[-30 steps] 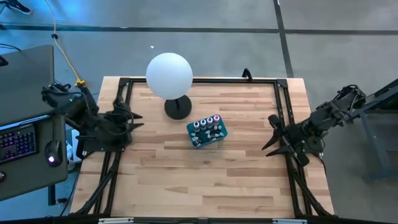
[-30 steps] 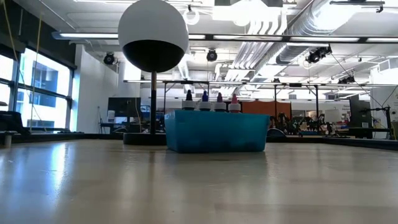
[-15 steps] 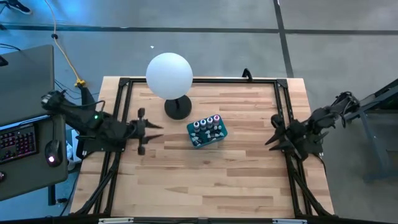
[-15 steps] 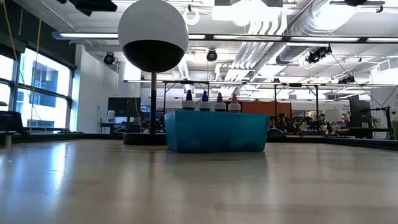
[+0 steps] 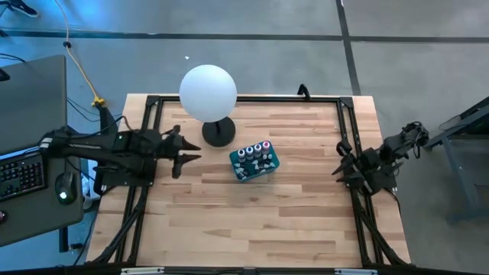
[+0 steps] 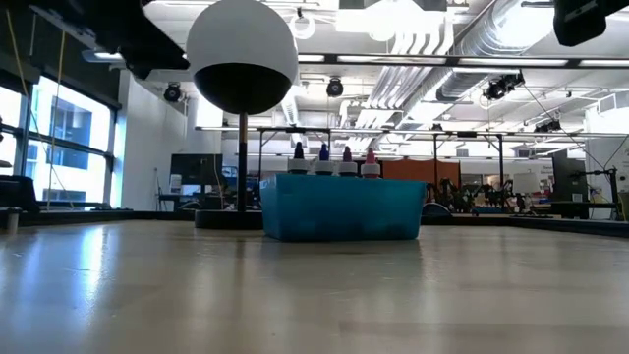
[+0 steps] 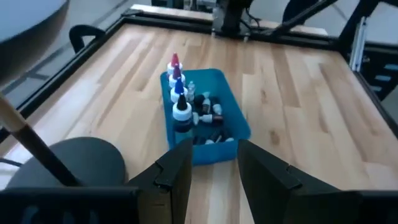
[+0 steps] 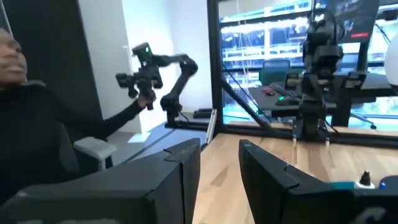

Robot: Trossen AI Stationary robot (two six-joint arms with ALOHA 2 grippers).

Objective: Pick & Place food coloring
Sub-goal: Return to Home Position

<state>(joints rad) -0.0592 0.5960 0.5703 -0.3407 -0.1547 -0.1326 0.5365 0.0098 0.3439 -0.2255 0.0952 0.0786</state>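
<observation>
The food coloring bottles (image 5: 254, 150) stand upright in a row inside a teal tray (image 5: 246, 174) at the table's middle. Their pale bodies and coloured tops show in the left wrist view (image 7: 178, 87), and the tops poke above the tray wall in the low view (image 6: 334, 155). Small loose pieces lie beside them in the tray (image 7: 233, 127). My left gripper (image 5: 188, 150) (image 7: 211, 165) hovers open to the tray's left, pointing at it. My right gripper (image 5: 341, 165) (image 8: 219, 163) waits open at the table's right edge.
A white globe lamp (image 5: 208, 92) on a dark round base (image 5: 218, 132) (image 7: 68, 165) stands just far-left of the tray, close to my left gripper. A black frame (image 5: 348, 122) rims the table. A person in dark clothes (image 8: 43, 130) sits beyond the table.
My left arm has reached out from the table's left edge toward the tray, and its gripper now points slanting down toward it beside the lamp base. The right arm has folded lower at the right edge. The tray and bottles have stayed put.
</observation>
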